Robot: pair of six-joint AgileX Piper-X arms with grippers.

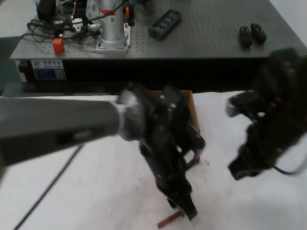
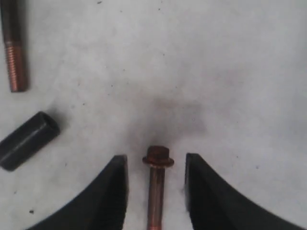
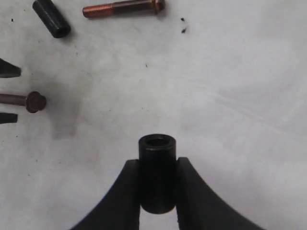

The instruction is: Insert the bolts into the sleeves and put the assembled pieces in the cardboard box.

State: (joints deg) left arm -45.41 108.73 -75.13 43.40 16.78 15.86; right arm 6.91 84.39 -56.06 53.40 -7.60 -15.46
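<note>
Copper-coloured, the bolt point(image 2: 156, 191) lies on the white cloth point(image 2: 230, 72) between the spread jaws of the left pincer point(image 2: 156, 165), which should close squarely on its shaft, so that it can meet straight the black sleeve point(image 3: 157, 148) pinched in the right pincer point(image 3: 157, 165).

The white sheet point(image 1: 105, 191) bears a cardboard box point(image 1: 194, 115), 1 black sleeve point(image 3: 52, 18) and 2 copper bolts point(image 3: 124, 8) point(image 3: 24, 101).

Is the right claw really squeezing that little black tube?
Touching. The right wrist view shows both fingers of the right gripper pressed against opposite sides of the black sleeve, with no gap.
</note>
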